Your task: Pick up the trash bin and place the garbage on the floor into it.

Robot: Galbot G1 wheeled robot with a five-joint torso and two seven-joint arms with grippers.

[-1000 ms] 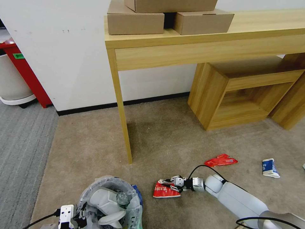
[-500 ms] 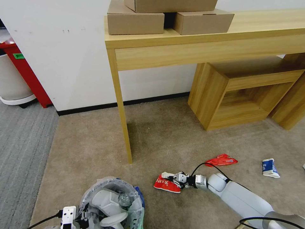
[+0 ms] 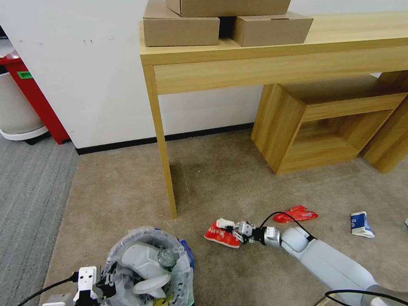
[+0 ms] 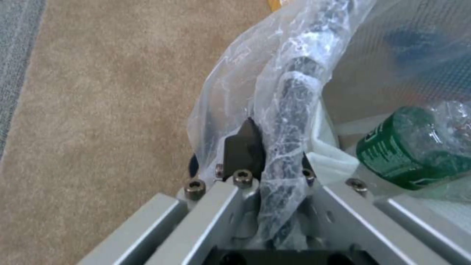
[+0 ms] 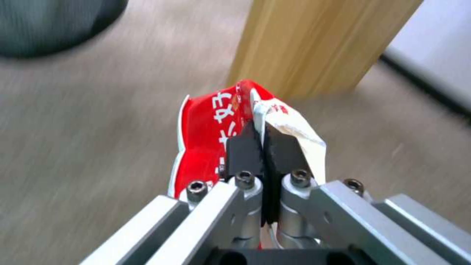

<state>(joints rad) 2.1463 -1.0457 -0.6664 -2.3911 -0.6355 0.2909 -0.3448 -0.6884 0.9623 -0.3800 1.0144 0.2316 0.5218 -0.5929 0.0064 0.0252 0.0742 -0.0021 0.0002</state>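
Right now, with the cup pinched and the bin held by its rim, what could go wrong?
1. The right gripper holds the crushed red-white cup by one thin edge; it may slip or tear loose during transfer.
2. The left gripper clamps the trash bin rim through slick bag plastic; the bin could tilt or slide.
3. The bin already holds slippers and a bottle; the cup may bounce off.

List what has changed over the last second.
The right end effector, shut on the crushed red-and-white paper cup, has drawn it up off the beige carpet and slightly rightward. The left end effector still grips the rim of the bag-lined round trash bin. The red wrapper and blue-white carton haven't moved.
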